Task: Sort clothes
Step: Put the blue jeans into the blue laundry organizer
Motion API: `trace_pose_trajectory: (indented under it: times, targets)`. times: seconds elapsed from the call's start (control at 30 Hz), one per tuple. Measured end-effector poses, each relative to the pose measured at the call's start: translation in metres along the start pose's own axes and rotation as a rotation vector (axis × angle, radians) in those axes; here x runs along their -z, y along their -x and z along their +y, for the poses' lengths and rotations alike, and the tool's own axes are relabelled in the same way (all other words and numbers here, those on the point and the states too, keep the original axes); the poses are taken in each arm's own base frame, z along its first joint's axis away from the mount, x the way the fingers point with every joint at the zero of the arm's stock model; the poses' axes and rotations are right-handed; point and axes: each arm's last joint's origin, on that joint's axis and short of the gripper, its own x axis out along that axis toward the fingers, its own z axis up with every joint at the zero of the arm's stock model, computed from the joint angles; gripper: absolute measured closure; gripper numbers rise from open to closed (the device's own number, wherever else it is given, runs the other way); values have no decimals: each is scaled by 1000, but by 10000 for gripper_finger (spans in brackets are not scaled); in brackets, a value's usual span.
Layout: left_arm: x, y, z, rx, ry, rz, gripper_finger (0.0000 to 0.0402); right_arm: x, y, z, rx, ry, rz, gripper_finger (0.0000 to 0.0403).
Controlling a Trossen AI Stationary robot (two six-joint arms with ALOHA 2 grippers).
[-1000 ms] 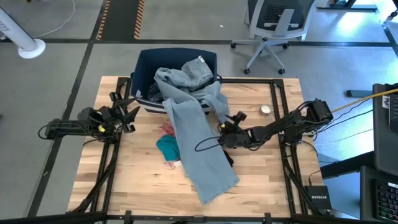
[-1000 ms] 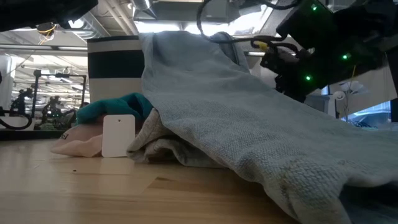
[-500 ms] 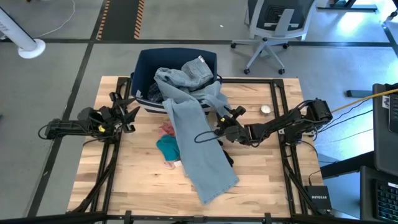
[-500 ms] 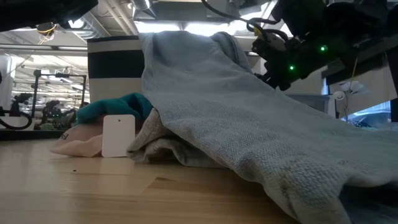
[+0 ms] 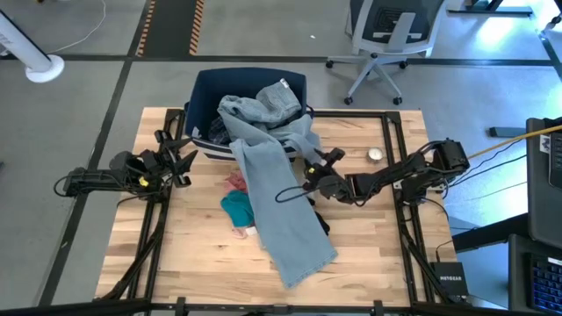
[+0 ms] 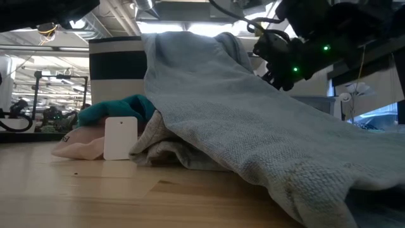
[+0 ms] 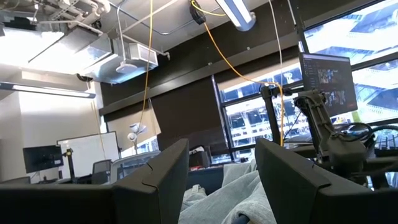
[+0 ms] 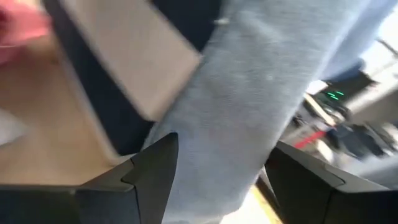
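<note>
A pale blue-grey denim piece (image 5: 277, 189) hangs out of the navy bin (image 5: 204, 96) at the table's far edge and lies spread toward the near edge. Beside it on its left lie a pink piece (image 5: 234, 183) and a teal piece (image 5: 235, 209). A black piece (image 5: 323, 225) peeks out at its right. My right gripper (image 5: 316, 169) is open at the denim's right edge near the bin, with a denim fold (image 8: 217, 124) running between its fingers. My left gripper (image 5: 180, 154) is open, high at the table's left, and points across the table. My right gripper's open fingers (image 8: 155, 168) stand on either side of the denim fold, coming from the table's right and slanting slightly down. I cannot tell whether they touch the cloth.
A small round metal object (image 5: 375, 154) lies on the table to the right of the bin. In the low view a white tag (image 6: 120, 138) stands in front of the pink and teal pieces. Black frame rails (image 5: 397, 167) run along the table's left and right sides.
My right gripper has risen a little and shifted toward the bin, tipping nearer to level and rolling, and it stays open. The denim has kept its place.
</note>
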Motion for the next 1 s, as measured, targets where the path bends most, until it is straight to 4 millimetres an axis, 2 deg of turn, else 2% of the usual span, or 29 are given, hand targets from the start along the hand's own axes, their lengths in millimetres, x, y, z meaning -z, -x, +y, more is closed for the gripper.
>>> trace_pose_trajectory:
  times: [0.2,0.4,0.67,0.87,1.0]
  targets:
    - [1,0,0,3,-2,6,222,-9,16,9,-71,-55,-85,152]
    - [1,0,0,3,1,6,222,-15,17,7,-51,-94,-120,152]
    - [1,0,0,3,3,5,222,-12,-2,-4,3,-82,-80,152]
    - [1,0,0,2,3,5,222,-9,-20,-14,-45,-69,-69,155]
    - [1,0,0,2,1,5,222,-6,-22,-16,-25,-47,-47,192]
